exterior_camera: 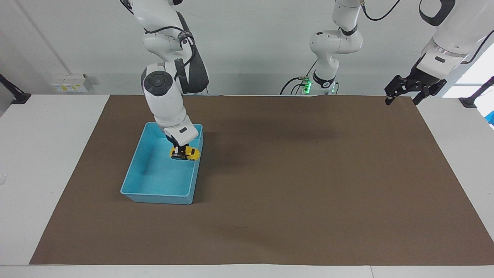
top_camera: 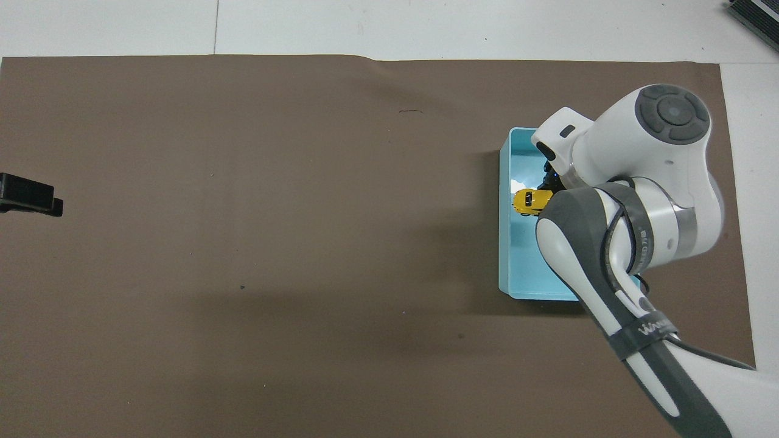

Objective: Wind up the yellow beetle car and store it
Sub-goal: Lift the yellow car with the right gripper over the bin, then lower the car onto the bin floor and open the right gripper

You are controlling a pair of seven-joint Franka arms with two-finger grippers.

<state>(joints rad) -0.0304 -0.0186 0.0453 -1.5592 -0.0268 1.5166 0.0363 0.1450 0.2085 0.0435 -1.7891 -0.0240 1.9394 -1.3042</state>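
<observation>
The yellow beetle car (exterior_camera: 190, 153) hangs in my right gripper (exterior_camera: 178, 153), which is shut on it. Gripper and car are over the inside of the light blue bin (exterior_camera: 136, 180), close to the bin's long wall on the side toward the table's middle. In the overhead view the car (top_camera: 528, 201) shows inside the bin's outline (top_camera: 504, 255), and the right arm covers much of the bin. My left gripper (exterior_camera: 401, 95) is open and empty, and waits raised over the mat's side edge at the left arm's end; its tip also shows in the overhead view (top_camera: 30, 199).
A brown mat (exterior_camera: 308, 185) covers most of the white table (exterior_camera: 46, 127). The bin stands on the mat toward the right arm's end. A small socket box (exterior_camera: 69, 83) sits at the wall.
</observation>
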